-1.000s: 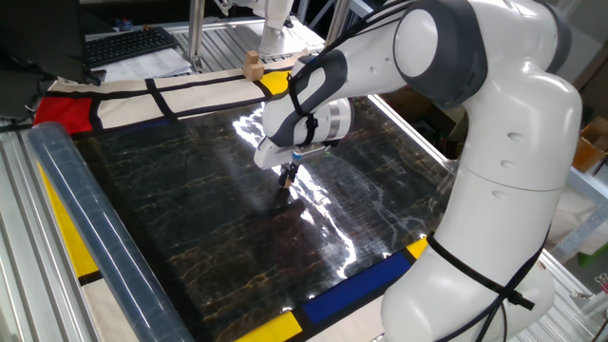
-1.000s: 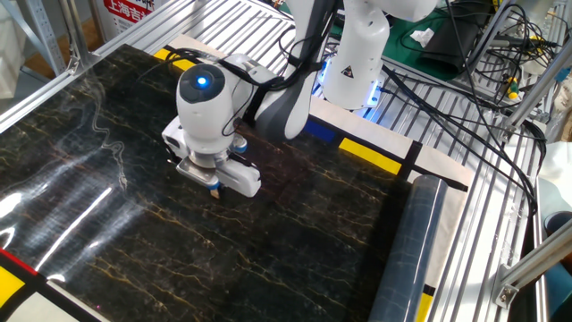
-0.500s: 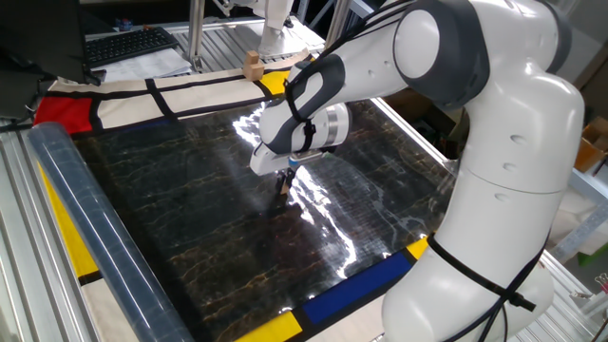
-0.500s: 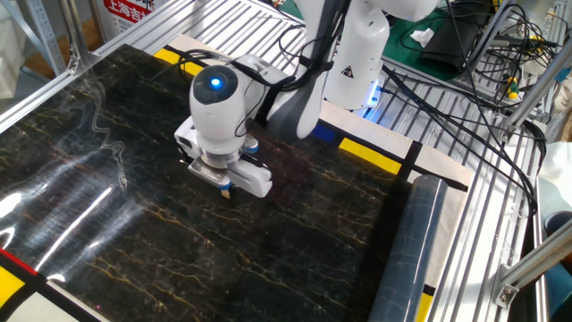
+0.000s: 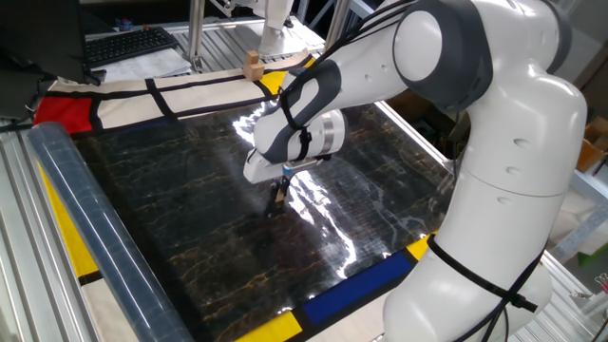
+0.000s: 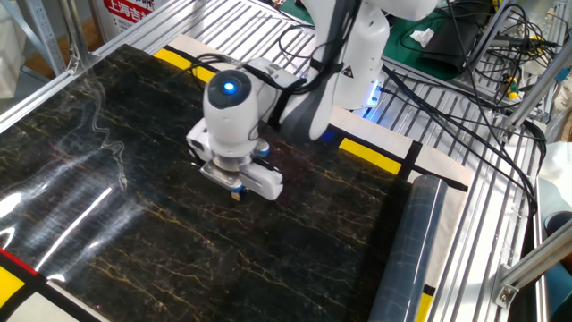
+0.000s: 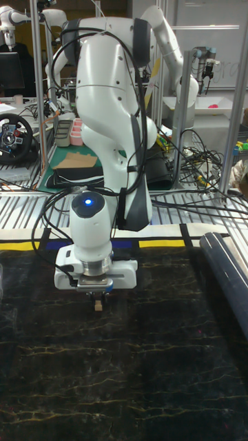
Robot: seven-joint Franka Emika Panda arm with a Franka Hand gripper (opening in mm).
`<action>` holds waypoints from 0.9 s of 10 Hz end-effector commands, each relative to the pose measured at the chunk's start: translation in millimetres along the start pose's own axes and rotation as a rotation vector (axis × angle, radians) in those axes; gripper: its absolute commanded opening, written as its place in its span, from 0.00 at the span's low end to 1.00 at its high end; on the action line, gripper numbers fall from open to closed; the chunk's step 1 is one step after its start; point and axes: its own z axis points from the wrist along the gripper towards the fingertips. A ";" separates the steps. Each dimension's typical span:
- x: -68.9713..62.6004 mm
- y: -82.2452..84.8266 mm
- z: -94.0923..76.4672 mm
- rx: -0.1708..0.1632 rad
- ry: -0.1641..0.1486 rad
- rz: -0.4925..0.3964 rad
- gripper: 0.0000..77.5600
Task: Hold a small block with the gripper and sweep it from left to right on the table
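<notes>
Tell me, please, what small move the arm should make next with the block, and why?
Probably carry on the low sweep in the same line. The hand is shut on the small block, which sits low at the table, well inside the black sheet. Dark sheet lies open around it in all three views, so the stroke looks unfinished.
</notes>
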 end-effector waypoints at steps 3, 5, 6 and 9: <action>3.5 5.5 2.3 0.010 0.000 0.012 0.01; 3.3 5.0 2.6 0.025 -0.003 0.017 0.01; 3.3 5.0 2.6 0.025 -0.004 0.016 0.01; 3.3 5.0 2.6 0.034 0.015 0.005 0.01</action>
